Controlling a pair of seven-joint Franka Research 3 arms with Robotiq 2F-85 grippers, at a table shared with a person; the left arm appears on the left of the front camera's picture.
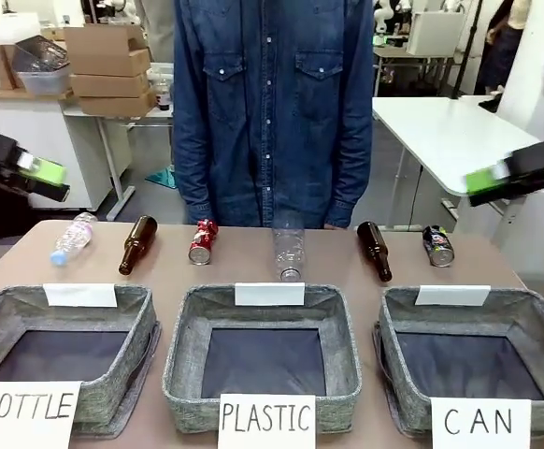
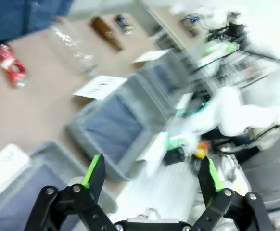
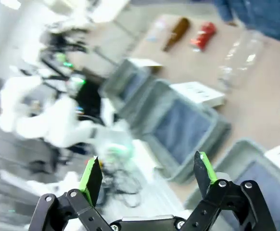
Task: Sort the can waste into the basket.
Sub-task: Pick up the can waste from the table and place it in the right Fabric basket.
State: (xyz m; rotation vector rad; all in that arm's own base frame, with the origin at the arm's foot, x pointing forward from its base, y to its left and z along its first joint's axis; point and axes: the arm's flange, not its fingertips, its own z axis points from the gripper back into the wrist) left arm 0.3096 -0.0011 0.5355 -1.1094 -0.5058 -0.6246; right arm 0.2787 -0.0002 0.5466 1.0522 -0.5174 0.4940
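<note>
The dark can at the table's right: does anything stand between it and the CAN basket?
Nothing visible does. The dark can lies just beyond the far rim of the CAN basket, with bare table between. The brown glass bottle lies beside it, apart.

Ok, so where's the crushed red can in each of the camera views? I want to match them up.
Front view: the crushed red metal can lies far across the table, left of centre.
Left wrist view: the can is at the upper left, near the edge.
Right wrist view: the can is near the top, right of centre.
Shared landmark: the clear plastic bottle lying next to it.
</note>
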